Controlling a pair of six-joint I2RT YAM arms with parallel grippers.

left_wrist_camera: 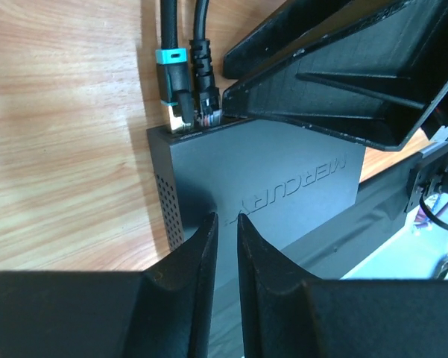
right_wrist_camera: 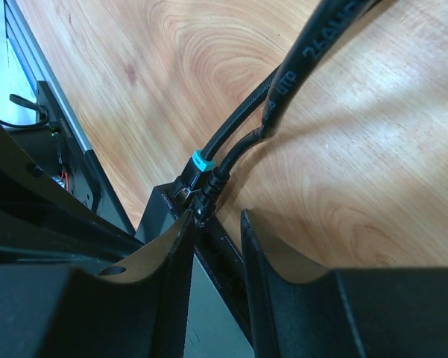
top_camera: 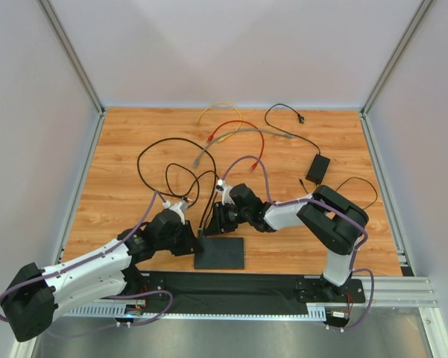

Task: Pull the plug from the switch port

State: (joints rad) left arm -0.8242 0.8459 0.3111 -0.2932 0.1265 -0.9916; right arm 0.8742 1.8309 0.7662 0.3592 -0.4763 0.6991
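The switch [top_camera: 221, 253] is a flat matte-black box at the table's near edge. Two plugs sit in sockets at its far left corner: one with a teal band [left_wrist_camera: 171, 78] and a black plug [left_wrist_camera: 207, 101] beside it. My left gripper [top_camera: 196, 240] rests over the switch top [left_wrist_camera: 283, 179]; its jaws stand a narrow gap apart with nothing between them [left_wrist_camera: 225, 218]. My right gripper [top_camera: 215, 221] is open just over the socket edge [right_wrist_camera: 216, 214]. The black plug [right_wrist_camera: 206, 200] lies against its left fingertip [right_wrist_camera: 180, 227], and the teal-banded plug [right_wrist_camera: 199, 162] is just beyond.
A black power adapter [top_camera: 317, 167] with a thin cord lies at the right. Yellow [top_camera: 220, 107], red [top_camera: 240, 127] and grey [top_camera: 242, 134] cables lie at the back. Black cables [top_camera: 160, 160] loop from the switch. A black mat [top_camera: 231, 287] borders the near edge.
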